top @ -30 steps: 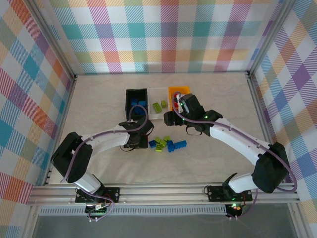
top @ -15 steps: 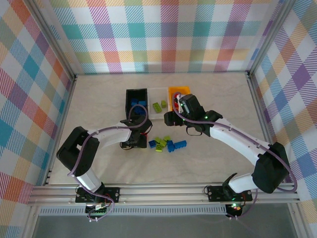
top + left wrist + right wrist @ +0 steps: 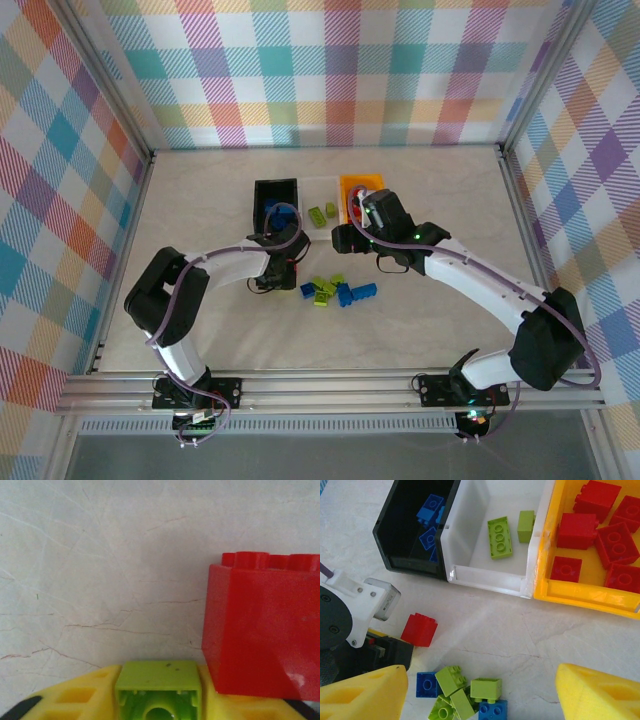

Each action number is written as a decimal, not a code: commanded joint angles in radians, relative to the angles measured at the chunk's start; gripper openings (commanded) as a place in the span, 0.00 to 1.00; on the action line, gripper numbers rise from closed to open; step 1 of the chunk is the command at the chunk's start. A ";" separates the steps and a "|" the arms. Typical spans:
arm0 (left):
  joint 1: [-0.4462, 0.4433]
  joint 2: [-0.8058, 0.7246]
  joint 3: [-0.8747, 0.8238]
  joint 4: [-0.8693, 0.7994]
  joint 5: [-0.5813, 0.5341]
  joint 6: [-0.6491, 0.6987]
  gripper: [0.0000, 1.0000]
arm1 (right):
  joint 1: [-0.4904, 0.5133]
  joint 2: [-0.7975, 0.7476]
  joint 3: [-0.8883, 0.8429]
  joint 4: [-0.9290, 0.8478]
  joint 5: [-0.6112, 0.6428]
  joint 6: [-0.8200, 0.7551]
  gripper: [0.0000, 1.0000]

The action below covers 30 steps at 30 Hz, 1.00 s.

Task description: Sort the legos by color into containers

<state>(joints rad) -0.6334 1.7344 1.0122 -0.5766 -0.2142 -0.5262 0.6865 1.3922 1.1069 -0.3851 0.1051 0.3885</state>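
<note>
My left gripper point(image 3: 159, 692) is shut on a lime green lego point(image 3: 158, 672), its hollow underside toward the camera, low over the table. A red lego point(image 3: 260, 635) stands just to its right, also seen from the right wrist point(image 3: 419, 629). In the top view the left gripper point(image 3: 283, 268) sits in front of the black container point(image 3: 258, 205). My right gripper point(image 3: 480, 695) hangs open above the table before the containers, nothing between its yellow fingertips point(image 3: 365, 690). The black container point(image 3: 405, 565) holds blue legos, the clear one point(image 3: 490, 577) two green, the orange one point(image 3: 585, 600) several red.
A loose pile of green and blue legos point(image 3: 465, 692) lies on the table under the right gripper, and in the top view point(image 3: 335, 290) between the two arms. The left arm's wrist body point(image 3: 350, 615) is close to the red lego.
The left gripper has closed on the lime green lego, and the left arm's elbow has swung a little toward the containers. The right arm has not moved.
</note>
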 commanded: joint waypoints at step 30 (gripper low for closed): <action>0.006 0.487 1.060 -0.277 -0.084 0.026 0.31 | -0.012 -0.193 -0.191 0.000 0.084 0.066 0.79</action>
<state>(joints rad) -0.6319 2.1307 1.9636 -0.7372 -0.2531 -0.5282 0.6800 1.2400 0.9325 -0.3828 0.1730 0.4416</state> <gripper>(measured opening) 0.323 0.786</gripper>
